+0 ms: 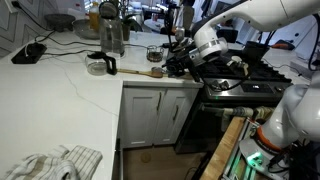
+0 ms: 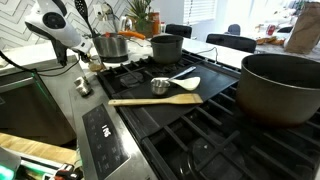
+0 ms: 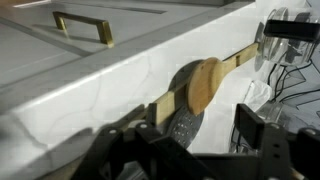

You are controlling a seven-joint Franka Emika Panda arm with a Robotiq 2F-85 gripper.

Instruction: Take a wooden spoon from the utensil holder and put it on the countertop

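Wrist view shows wooden spoon [image 3: 200,86] on countertop [image 3: 85,90].

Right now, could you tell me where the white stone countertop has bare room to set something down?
Bare: the white stone countertop between the black device and the crumpled checked cloth. Crowded: near the stove, where glass carafe, small glass jar, long tan wooden spoon and gripper cluster.

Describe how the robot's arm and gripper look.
The arm is glossy white, made of rounded tubular segments, with a silver ring at the wrist. The gripper is black and blocky, with two dark fingers. No markings are legible.
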